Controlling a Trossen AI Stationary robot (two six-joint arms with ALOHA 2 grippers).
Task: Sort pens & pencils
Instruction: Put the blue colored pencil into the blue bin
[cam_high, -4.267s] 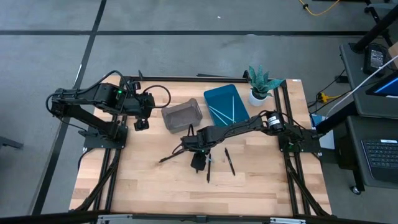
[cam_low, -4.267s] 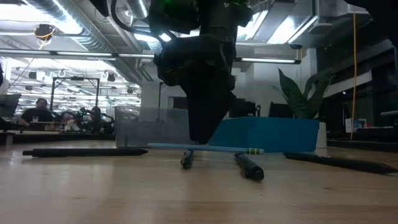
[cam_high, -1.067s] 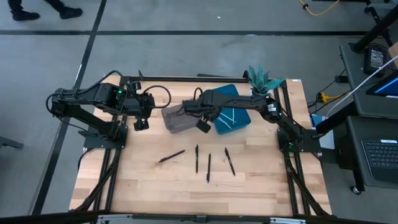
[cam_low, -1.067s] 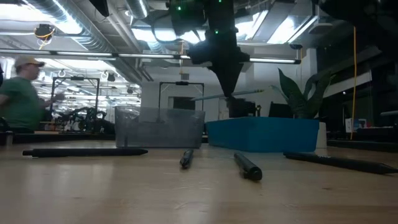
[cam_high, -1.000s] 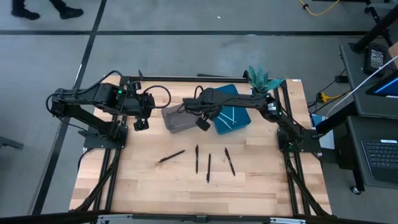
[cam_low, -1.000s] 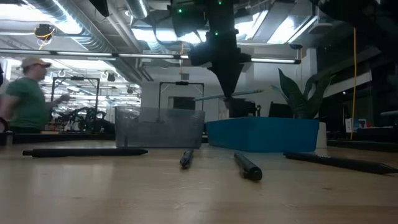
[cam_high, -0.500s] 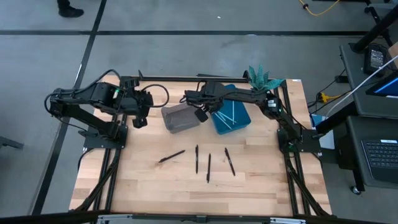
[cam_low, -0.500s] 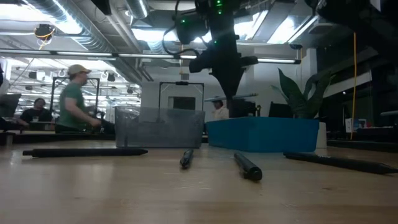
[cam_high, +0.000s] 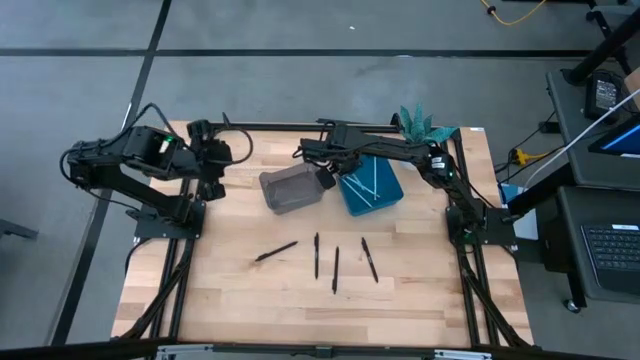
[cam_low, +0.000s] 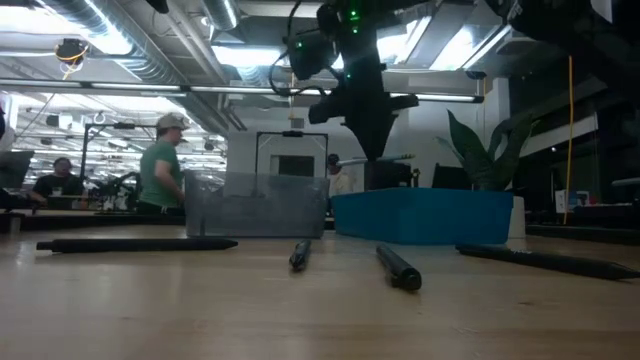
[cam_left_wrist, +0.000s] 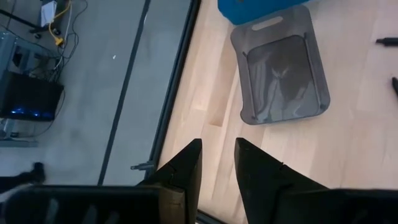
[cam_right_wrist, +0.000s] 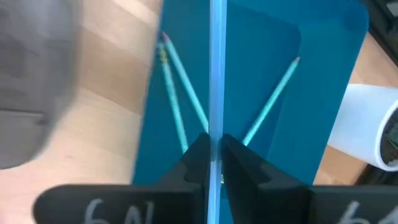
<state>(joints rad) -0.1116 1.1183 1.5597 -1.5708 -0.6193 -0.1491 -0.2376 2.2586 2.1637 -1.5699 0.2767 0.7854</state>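
Wooden table (cam_high: 250, 300) stands on a grey floor; behind it the low view shows a bright hall where a person in a green shirt (cam_low: 160, 175) walks. At the left edge, the left gripper (cam_left_wrist: 214, 165) hangs over the table border, its fingers slightly apart and holding nothing. Near it lies the grey tray (cam_high: 290, 188), and just beside that the blue tray (cam_high: 385, 190), where light blue pencils (cam_right_wrist: 177, 99) lie crossed. The right gripper (cam_right_wrist: 214, 152) is above the blue tray, its fingers pressed on one light blue pencil (cam_right_wrist: 217, 62) that it holds in the air. On the open wood nearer the front lie four black pens (cam_high: 335, 268), apart from each other. At the far right corner stands a green plant (cam_high: 422, 125) in a white pot. I can see white writing on the right gripper.
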